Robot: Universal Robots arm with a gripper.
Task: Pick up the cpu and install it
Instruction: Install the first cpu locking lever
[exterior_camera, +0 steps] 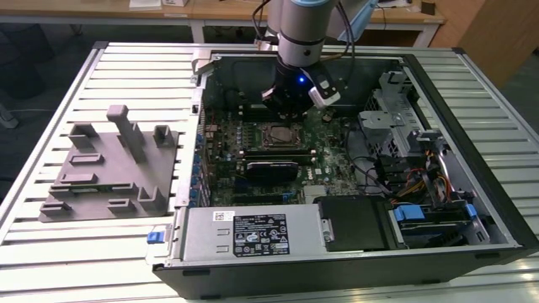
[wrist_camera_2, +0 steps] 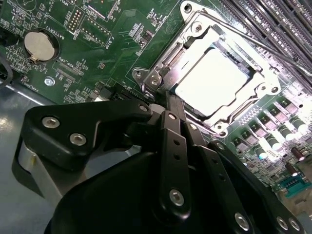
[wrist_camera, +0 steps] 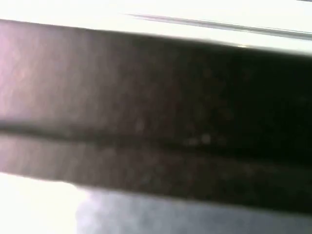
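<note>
The cpu point(wrist_camera_2: 212, 82) sits in the socket point(wrist_camera_2: 195, 29) just beyond the tool point(wrist_camera_2: 168, 105), whose fingers are together, holding nothing.

Arm point(exterior_camera: 301, 28): silver-grey cylindrical wrist segment, pale blue joint cap, dark cables alongside. Below it a black wrist block with one small blue light. Above the fingers, a gripper point(wrist_camera_2: 168, 105) of matte black linkage bars, rounded plates, silver screw heads at the pivots.
</note>
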